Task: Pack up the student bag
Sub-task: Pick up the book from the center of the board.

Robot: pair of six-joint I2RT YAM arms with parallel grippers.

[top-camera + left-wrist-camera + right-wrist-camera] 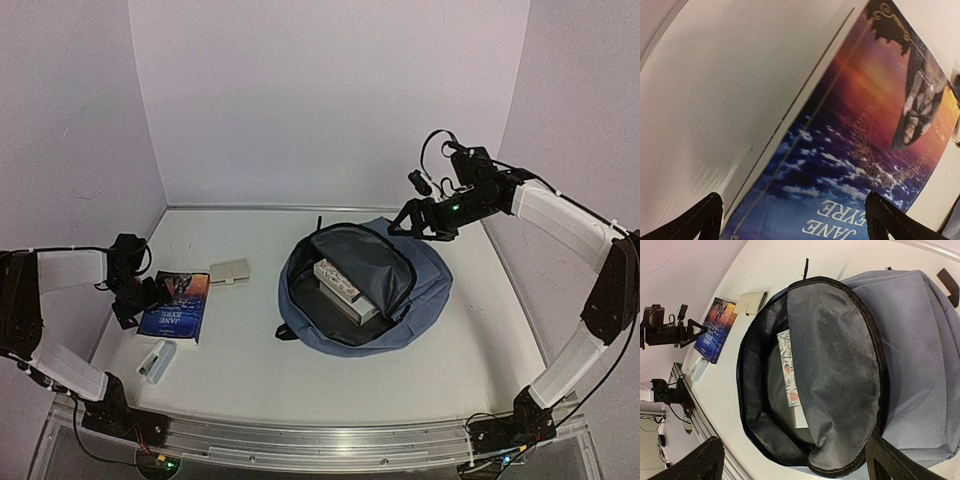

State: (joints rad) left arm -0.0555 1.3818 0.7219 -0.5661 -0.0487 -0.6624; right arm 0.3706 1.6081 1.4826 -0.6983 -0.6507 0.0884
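The bag [428, 285] is slate blue, lined dark grey and trimmed black. The book [338, 281] in it is white with pink flowers. The Jane Eyre cover [855, 150] runs from orange sunset to blue, white-flecked cloud, edged gold. The table [300, 380] is white.

the blue book [174, 305] bears the title "jane eyre" in pale letters on its cover.

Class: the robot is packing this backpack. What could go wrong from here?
The Jane Eyre book lies flat; the open left gripper may lift only its cover. A limp flap half covers the backpack mouth, and the open right gripper isn't holding it, so the book could snag.
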